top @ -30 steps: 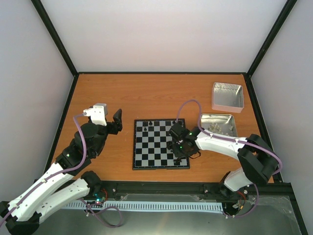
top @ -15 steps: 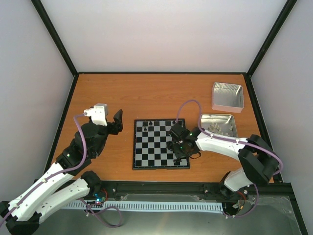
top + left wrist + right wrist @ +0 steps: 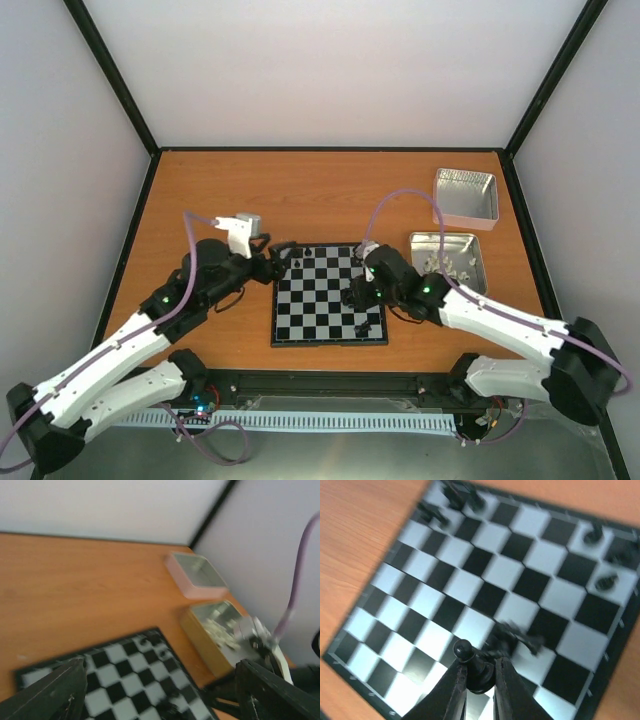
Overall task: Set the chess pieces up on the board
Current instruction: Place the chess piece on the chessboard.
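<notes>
Now | black pawn (image 3: 465,651) clamped inside right pincer (image 3: 480,667) | over board (image 3: 470,587)

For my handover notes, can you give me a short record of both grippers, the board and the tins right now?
left gripper: open, holding nothing, at the chessboard's far left corner
right gripper: shut on a black pawn, above the chessboard
other black pieces: a few on the chessboard
near tin: right of the chessboard, holds cream-white pieces
far tin: behind the near tin
</notes>
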Available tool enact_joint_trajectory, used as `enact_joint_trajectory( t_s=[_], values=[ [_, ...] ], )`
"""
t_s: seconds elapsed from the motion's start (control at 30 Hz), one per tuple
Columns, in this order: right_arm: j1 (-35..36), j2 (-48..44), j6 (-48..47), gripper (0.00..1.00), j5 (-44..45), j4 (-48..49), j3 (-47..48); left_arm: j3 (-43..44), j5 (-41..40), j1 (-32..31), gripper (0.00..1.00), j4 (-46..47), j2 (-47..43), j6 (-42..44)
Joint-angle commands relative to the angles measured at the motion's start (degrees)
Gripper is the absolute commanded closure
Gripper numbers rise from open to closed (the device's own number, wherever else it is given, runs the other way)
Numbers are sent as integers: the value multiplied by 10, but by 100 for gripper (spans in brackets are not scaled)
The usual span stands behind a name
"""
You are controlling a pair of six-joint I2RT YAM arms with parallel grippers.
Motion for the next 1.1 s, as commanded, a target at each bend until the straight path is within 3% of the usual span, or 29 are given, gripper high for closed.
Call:
enact_joint_trajectory(
  t_s=[0.0, 0.13, 0.3, 0.4, 0.6, 0.7, 0.9, 1.07],
  values=[
    [6, -67, -89, 89, -64, 168, -33, 12, 206, 3, 18, 66, 54, -74],
    [6, -107, -130, 88, -108, 230, -50, 36, 283, 4, 19, 70, 107, -86],
    [6, -124, -149, 87, -126, 242, -53, 85, 378, 4, 36, 53, 200, -87],
    [6, -128, -150, 87, -128, 243, -58, 80, 420, 4, 38, 87, 219, -106],
    [6, -137, -148, 87, -119, 239, -64, 81, 409, 4, 51, 78, 242, -111],
    [6, -134, -149, 87, -123, 236, -64, 83, 407, 4, 65, 78, 257, -116],
    [6, -134, -153, 87, -125, 238, -68, 89, 377, 4, 70, 77, 269, -129],
    [6, -129, -152, 87, -128, 243, -69, 92, 380, 4, 85, 82, 273, -128]
  ],
)
